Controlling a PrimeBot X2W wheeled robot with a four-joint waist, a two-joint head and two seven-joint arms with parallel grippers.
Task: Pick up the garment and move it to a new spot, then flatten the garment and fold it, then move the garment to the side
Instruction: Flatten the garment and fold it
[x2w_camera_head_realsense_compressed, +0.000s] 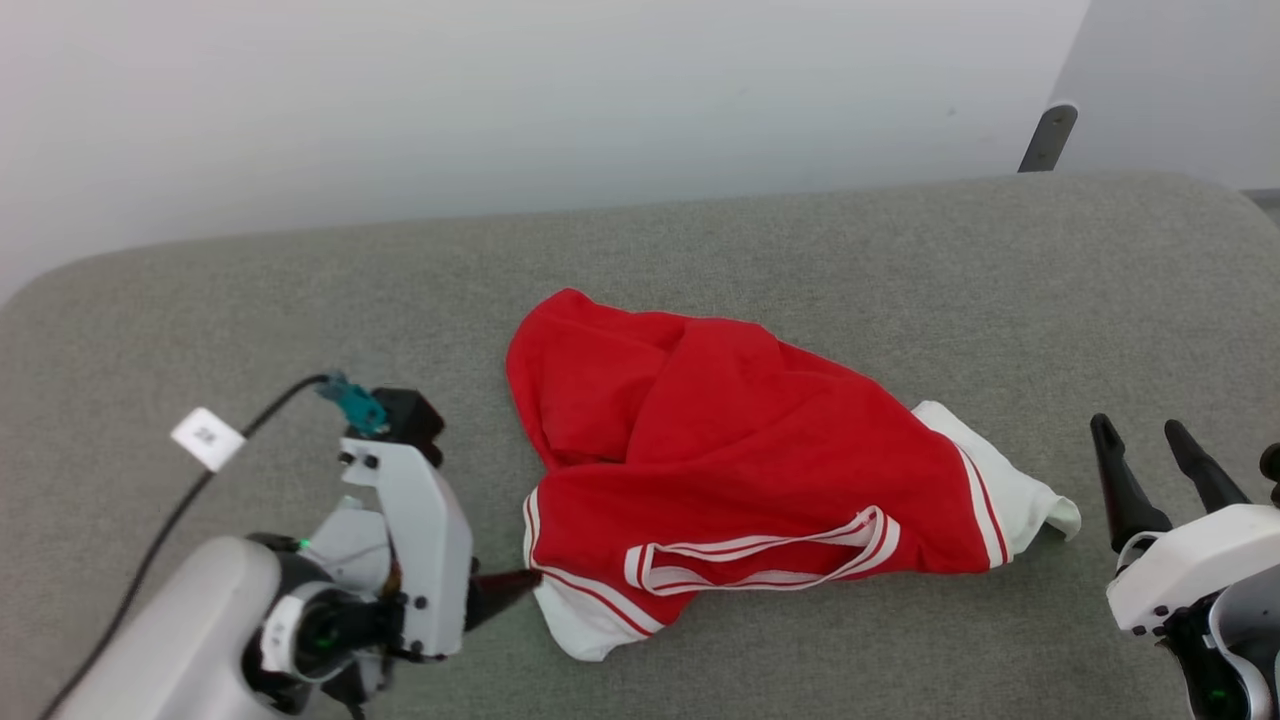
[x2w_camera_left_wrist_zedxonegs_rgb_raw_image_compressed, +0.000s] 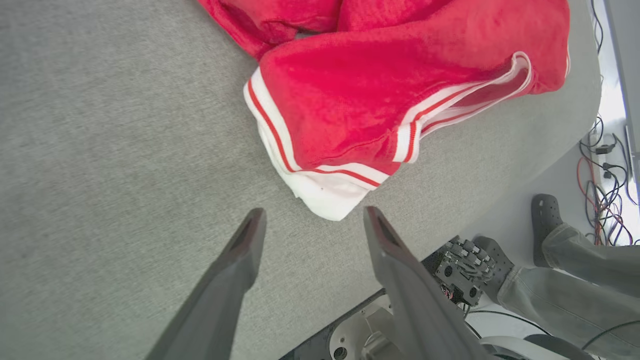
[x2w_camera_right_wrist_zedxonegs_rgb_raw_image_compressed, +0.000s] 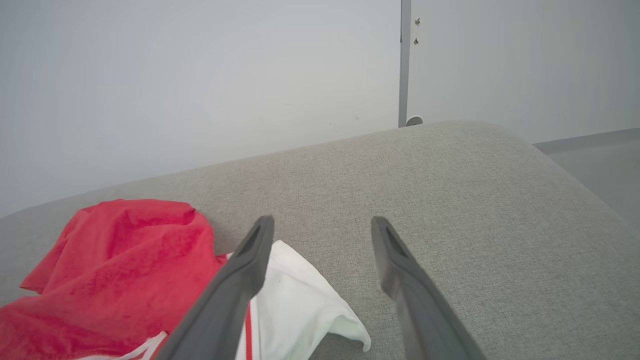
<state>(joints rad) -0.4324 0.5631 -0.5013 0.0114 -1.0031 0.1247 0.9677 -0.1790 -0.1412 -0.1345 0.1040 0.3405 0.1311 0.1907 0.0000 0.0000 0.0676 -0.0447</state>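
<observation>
At the centre of the head view, we find the garment lying crumpled on the grey fabric-covered table, red body uppermost, its striped neckline toward 6 o'clock. Its left sleeve end, white, sits at 7 o'clock of the heap; its right sleeve end sits at 4 o'clock.

We record the left hand at 8 o'clock of the garment. The head view gives one dark fingertip, pointing to 3 o'clock and reaching the edge of the left sleeve end. The left wrist view supplies more: both fingers spread wide, nothing pinched, the white sleeve corner lying level with the tips in the gap. Whether either finger touches cloth we cannot tell. That view also takes in the table's rounded edge and, at 4 o'clock, a person's trouser legs, a dark shoe and loose cables on the floor.

We record the right hand at 4 o'clock of the head view, fingers spread, holding nothing, pointing to 12 o'clock, near the right sleeve end but apart from it. The right wrist view lays one finger across that sleeve; the head view shows bare table between them. The right wrist view adds a pale wall and a grey post behind the table.
</observation>
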